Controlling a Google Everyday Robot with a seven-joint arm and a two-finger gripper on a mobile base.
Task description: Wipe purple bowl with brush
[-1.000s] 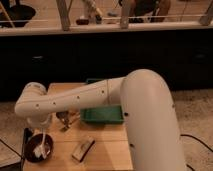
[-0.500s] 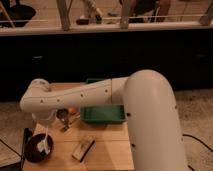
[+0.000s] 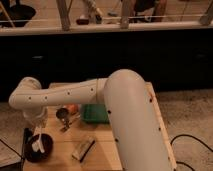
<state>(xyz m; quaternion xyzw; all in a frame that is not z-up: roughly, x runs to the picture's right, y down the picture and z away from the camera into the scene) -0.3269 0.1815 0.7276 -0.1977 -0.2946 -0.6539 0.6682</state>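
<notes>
Overhead, a white robot arm [image 3: 90, 95] is reaching across a wooden table [image 3: 102, 150] to its near-left corner. Its gripper [image 3: 36, 131] is hanging over the purple bowl [image 3: 39, 148], seemingly holding the brush [image 3: 38, 144] inside it. Short, light strokes would probably be keeping the bowl steady.

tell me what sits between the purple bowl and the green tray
In the camera view, a small dark metal cup with a handle sits on the table between the purple bowl and the green tray. The gripper is at the bowl, holding the brush.
</notes>
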